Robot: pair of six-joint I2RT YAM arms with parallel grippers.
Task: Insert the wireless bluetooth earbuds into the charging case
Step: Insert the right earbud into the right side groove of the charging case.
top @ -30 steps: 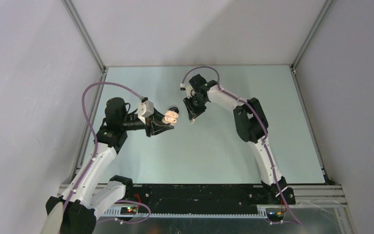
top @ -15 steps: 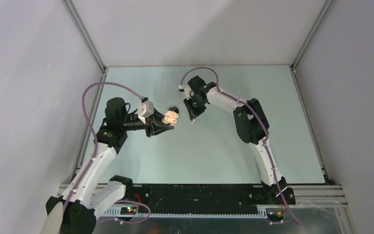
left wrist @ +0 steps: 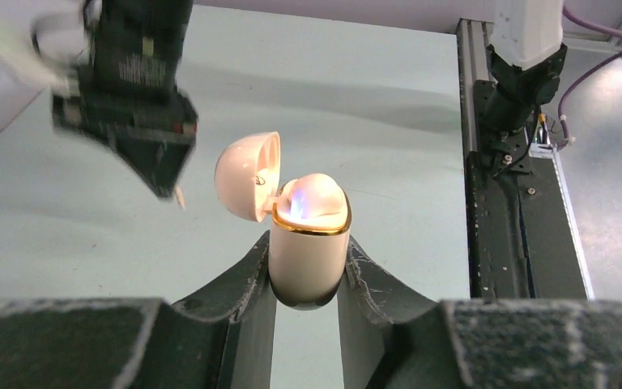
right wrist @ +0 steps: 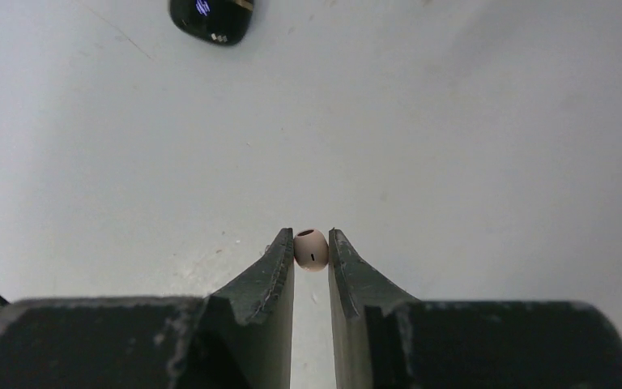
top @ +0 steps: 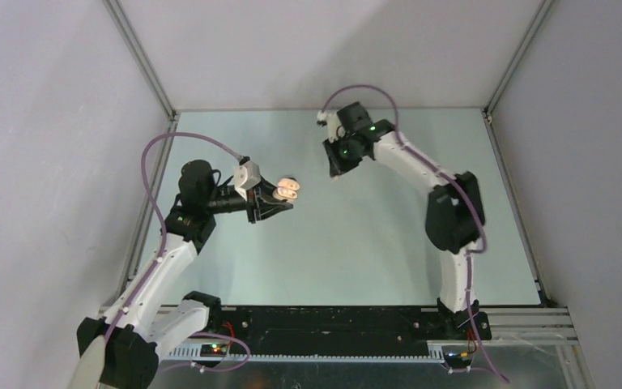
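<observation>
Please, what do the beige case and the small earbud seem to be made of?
The beige case is probably glossy plastic: smooth, with soft highlights. Its gold rim looks metallic, perhaps only plated. The earbud is probably smooth beige plastic, less shiny.

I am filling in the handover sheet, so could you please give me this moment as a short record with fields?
left gripper: shut on the beige case, gripping its lower body
beige case: upright, lid hinged open, glowing inside
right gripper: shut on the earbud, pinched at the fingertips
earbud: beige, apart from the beige case, not yet inserted
black case: lying on the table, touched by neither gripper
</observation>
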